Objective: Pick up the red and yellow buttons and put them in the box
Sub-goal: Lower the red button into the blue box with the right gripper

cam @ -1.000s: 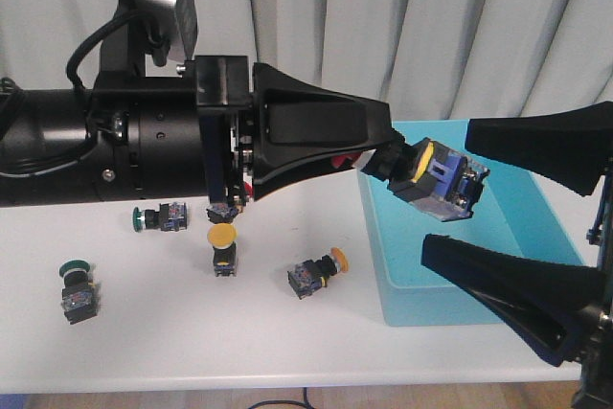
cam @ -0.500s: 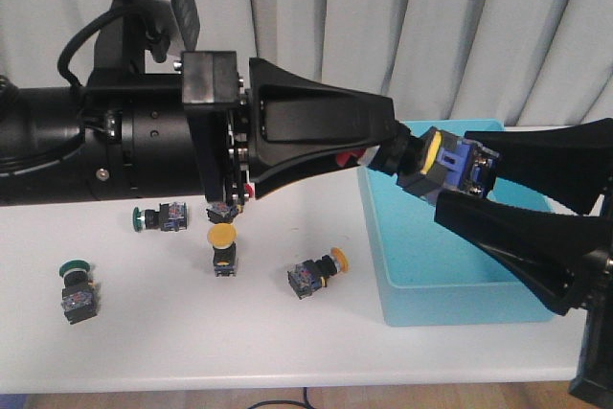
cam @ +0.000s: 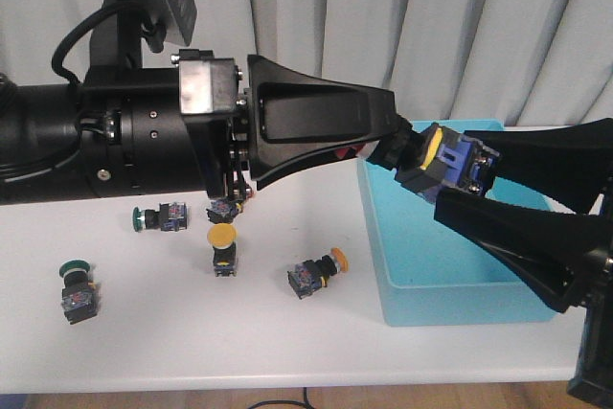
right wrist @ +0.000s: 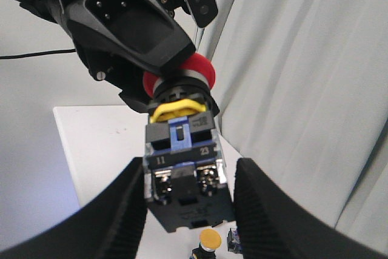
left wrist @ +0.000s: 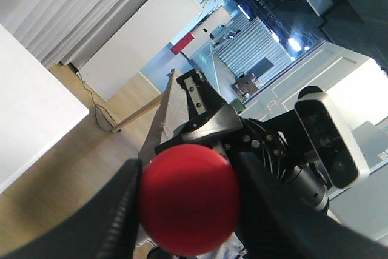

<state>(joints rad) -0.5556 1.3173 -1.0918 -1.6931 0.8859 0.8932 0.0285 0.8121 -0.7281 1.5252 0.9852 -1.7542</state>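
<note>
Your table (cam: 287,342) carried everything, and the turquoise box (cam: 460,296) sat at its right end, so take that box as the reference. Above the box's near-left part, both arms met: your left gripper (cam: 388,146) reached in from the left, its black fingers (left wrist: 118,210) pinching the red cap of a red button (left wrist: 189,201), which the left wrist view showed wedged between them. The same red button (cam: 445,165) hung in the air over the box, its black-and-blue body pointing toward your right gripper (cam: 479,179). That right gripper had its fingers (right wrist: 124,210) on either side of the switch body; in the right wrist view they flanked it closely, but you could not tell whether they actually pressed on it. Left of the box, on the tabletop, a yellow button (cam: 318,275) lay on its side nearest the box wall, and another yellow button (cam: 222,248) stood further left with its cap up. Well to the left of the box sat two green buttons (cam: 77,289), one nearer the table's front edge, the other (cam: 158,218) behind it.
</note>
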